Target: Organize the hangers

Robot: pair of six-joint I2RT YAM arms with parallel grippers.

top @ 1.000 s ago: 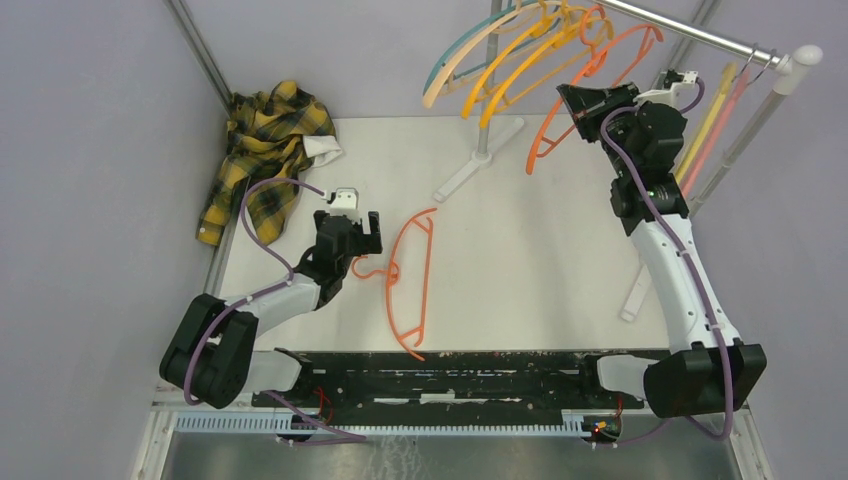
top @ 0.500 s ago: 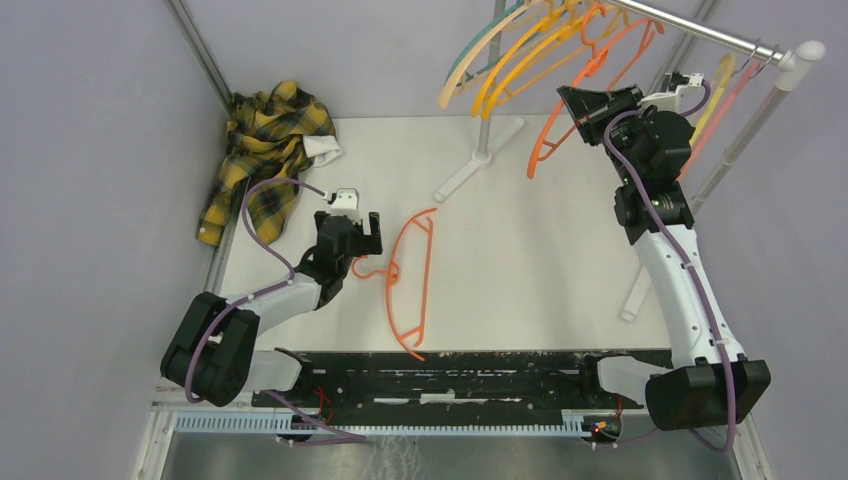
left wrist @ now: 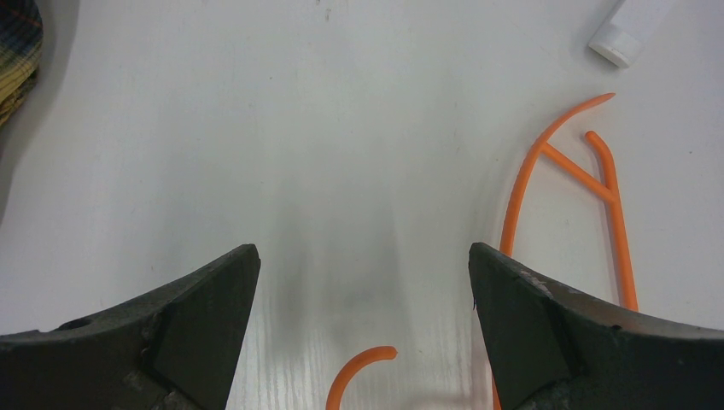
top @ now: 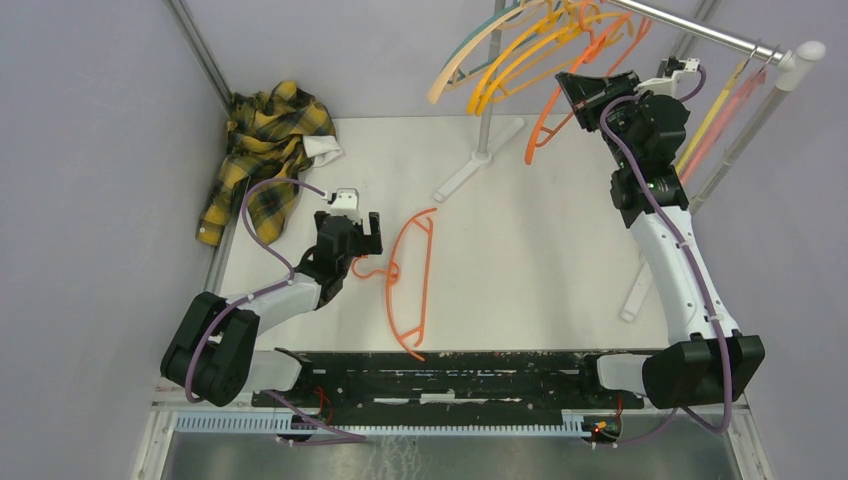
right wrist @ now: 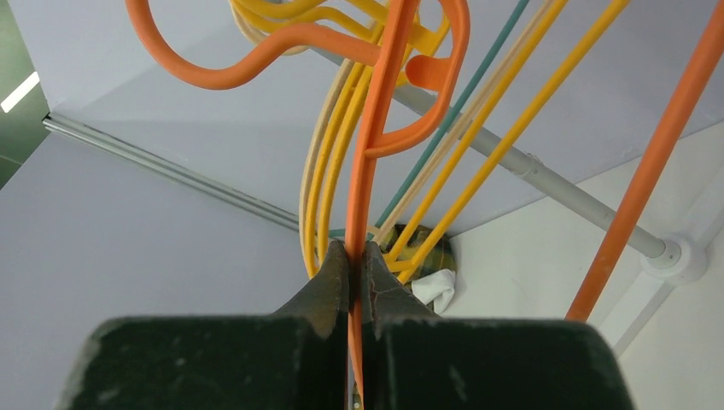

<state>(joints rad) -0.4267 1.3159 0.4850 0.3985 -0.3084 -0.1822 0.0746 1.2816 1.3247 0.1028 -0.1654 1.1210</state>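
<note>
One orange hanger (top: 412,280) lies flat on the white table. My left gripper (top: 365,232) hovers open beside it, over its hook. In the left wrist view the hook's tip (left wrist: 363,376) lies between the open fingers of that gripper (left wrist: 360,256), untouched. My right gripper (top: 572,88) is up by the silver rail (top: 700,30), shut on a second orange hanger (top: 548,125). The right wrist view shows this gripper (right wrist: 352,252) pinching the hanger's thin bar (right wrist: 376,145). Several yellow, peach and teal hangers (top: 500,60) hang on the rail to the left. Yellow and pink ones (top: 715,115) hang at its right end.
A yellow-black plaid shirt (top: 262,150) lies bunched at the table's back left corner. The rack's white foot (top: 478,160) rests on the table at the back middle. A white pole (top: 745,130) slants down at the right, behind my right arm.
My right gripper still holds the orange hanger up by the rail and has barely moved, and the hung hangers have swung. The left arm and the hanger on the table have not moved.
</note>
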